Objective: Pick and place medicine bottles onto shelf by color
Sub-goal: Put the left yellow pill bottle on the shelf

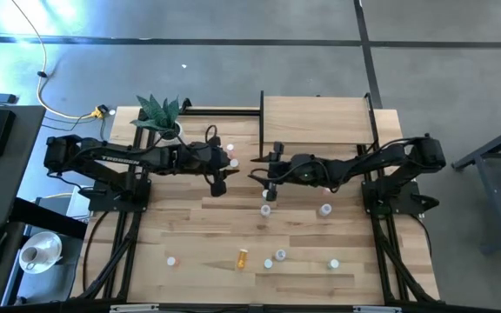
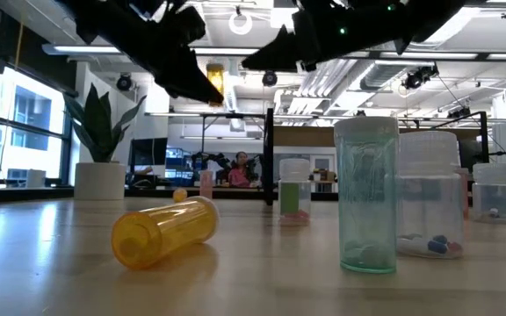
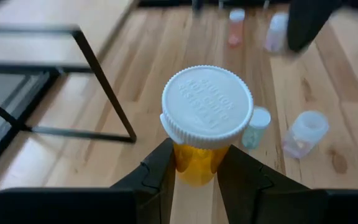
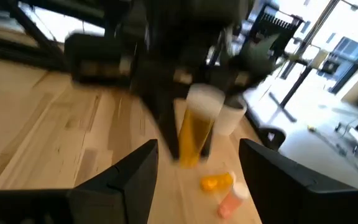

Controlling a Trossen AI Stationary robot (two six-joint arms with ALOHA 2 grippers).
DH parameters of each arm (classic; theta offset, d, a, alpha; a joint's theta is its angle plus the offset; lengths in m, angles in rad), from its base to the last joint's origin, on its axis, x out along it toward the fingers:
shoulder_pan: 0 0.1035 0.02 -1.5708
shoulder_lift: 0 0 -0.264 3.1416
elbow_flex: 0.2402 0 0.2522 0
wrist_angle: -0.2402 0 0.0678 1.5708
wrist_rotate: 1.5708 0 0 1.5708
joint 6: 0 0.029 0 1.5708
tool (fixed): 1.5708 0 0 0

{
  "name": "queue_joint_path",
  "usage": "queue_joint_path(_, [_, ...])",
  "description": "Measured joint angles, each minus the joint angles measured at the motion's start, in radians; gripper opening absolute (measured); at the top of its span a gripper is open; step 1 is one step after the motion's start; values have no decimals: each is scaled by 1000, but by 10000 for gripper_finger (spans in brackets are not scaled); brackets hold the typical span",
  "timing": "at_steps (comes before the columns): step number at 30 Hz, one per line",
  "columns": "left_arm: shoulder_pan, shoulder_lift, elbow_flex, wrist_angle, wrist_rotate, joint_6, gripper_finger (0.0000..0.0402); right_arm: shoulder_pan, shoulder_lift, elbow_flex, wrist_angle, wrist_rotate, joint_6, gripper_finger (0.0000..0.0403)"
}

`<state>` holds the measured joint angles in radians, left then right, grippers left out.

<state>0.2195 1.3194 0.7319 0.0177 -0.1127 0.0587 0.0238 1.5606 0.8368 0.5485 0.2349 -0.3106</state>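
Aloft, left tool (image 3: 194, 177) clenches an orange bottle (image 3: 204, 134) (shelf (image 1: 316, 120) edge near); right tool (image 4: 197, 165) gapes.

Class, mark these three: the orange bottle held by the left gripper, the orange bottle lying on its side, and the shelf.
held orange bottle (image 3: 206, 106), left wrist view, on its white cap.
lying orange bottle (image 2: 167, 229), low view, mid-body.
shelf (image 1: 316, 120), high view, bare board top.
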Motion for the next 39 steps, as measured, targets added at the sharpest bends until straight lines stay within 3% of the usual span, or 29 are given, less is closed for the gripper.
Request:
queue_joint_path(7, [-2, 119, 106, 3, 0, 5, 90, -9, 0, 18, 71, -6, -73, 216])
queue_joint_path(16, [-14, 228, 194, -46, -28, 33, 90, -18, -1, 136, -200, -7, -46, 216])
queue_joint_path(32, [-21, 232, 196, 16, -40, 58, 90, -19, -1, 143, -296, -7, -3, 216])
queue_joint_path(39, [-34, 232, 196, 38, -63, 77, 90, -19, -1, 142, -331, 51, -2, 215])
